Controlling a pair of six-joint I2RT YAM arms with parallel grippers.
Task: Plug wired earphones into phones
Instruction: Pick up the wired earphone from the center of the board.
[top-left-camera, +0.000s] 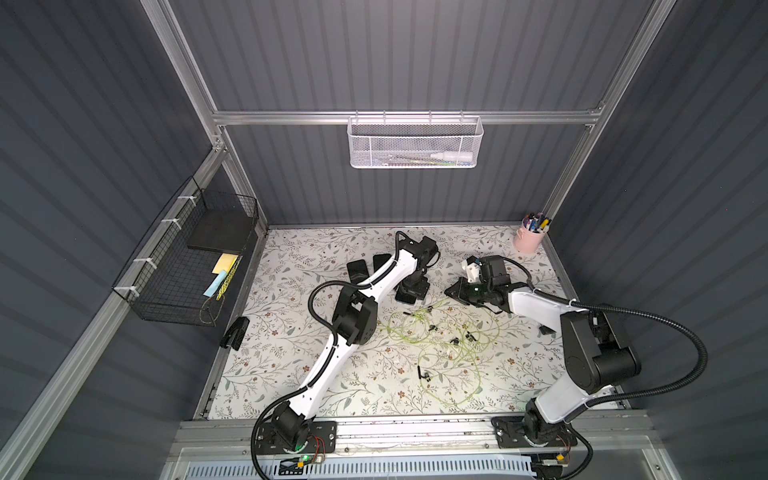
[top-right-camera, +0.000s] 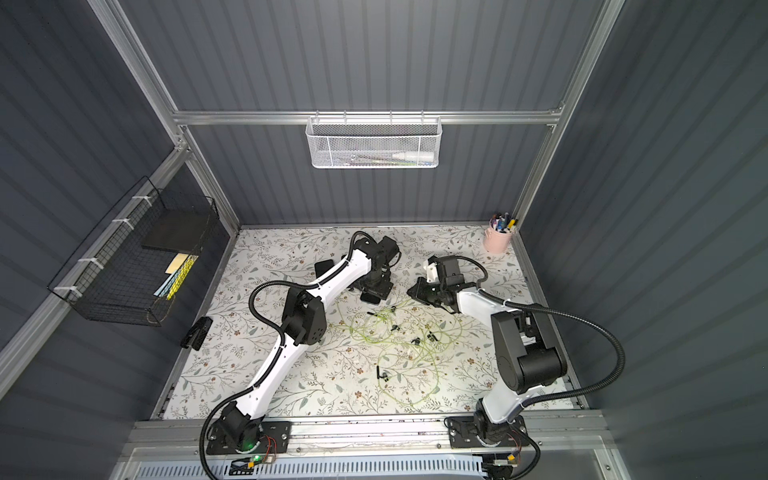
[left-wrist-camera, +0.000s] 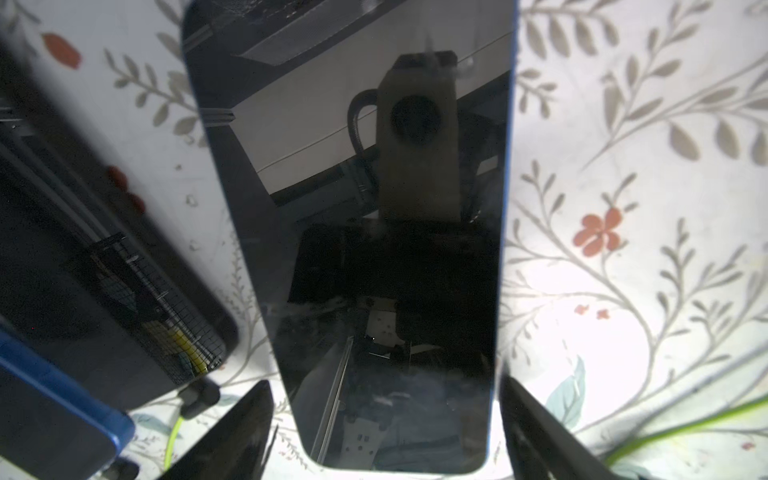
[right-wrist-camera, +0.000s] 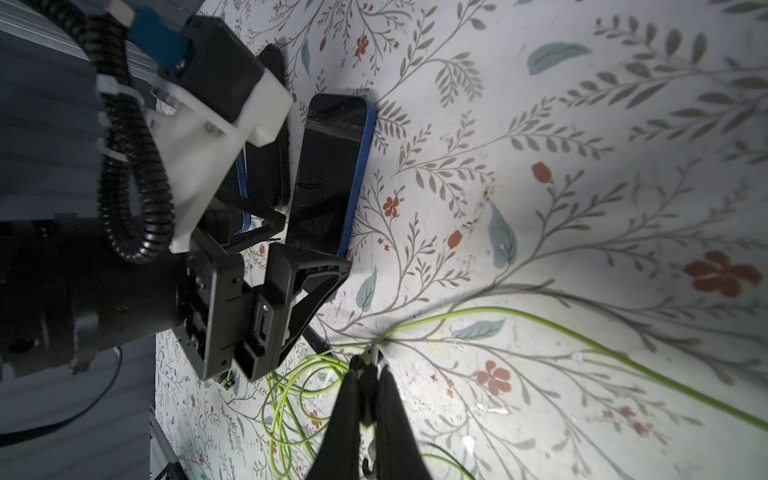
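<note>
Presently, the left gripper (left-wrist-camera: 385, 379) stands released astride the blue-rimmed phone (left-wrist-camera: 353, 208) lying flat on the floral mat (left-wrist-camera: 623, 291), while the right gripper (right-wrist-camera: 366, 372), clenched on an earphone plug (right-wrist-camera: 365, 358), hovers nearby; advise clamping the phone before aligning the plug squarely to its socket.
</note>
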